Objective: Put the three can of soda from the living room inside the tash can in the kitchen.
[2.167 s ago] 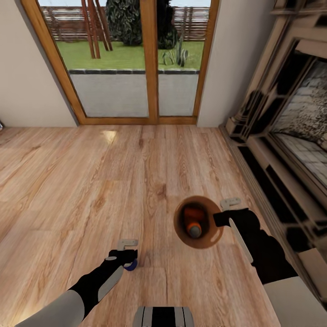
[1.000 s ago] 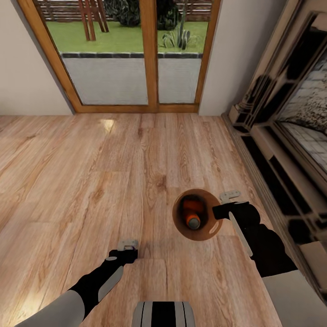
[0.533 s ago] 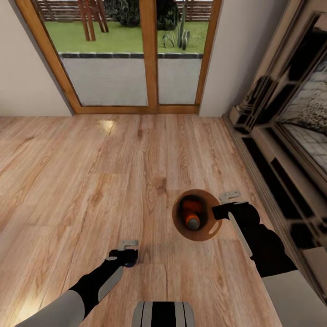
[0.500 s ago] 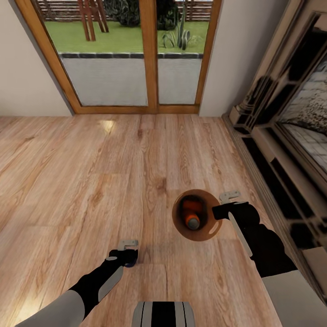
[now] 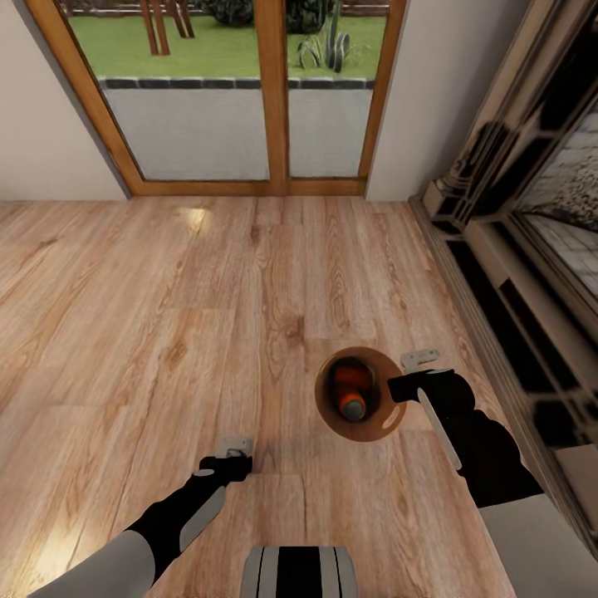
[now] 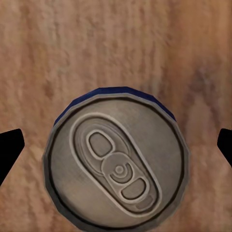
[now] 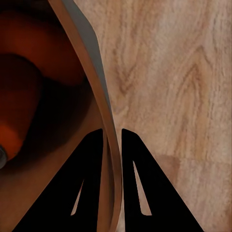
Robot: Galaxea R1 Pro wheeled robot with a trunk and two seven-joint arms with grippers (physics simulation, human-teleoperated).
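Pinching brown bin's thin rim (image 7: 99, 104), right end effector (image 7: 112, 137) risks tilt w/ orange can (image 5: 352, 390) inside; left end effector (image 6: 116, 147), spread, straddles slick, dentable blue can (image 6: 116, 166) — grip mid-wall.

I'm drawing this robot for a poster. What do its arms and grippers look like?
Each arm is light grey near the body, then glossy black, with a pale grey panel along the forearm. The left gripper and right gripper each carry a small light-grey metal bracket. The fingers look plain black and wedge-shaped, with narrow slots.
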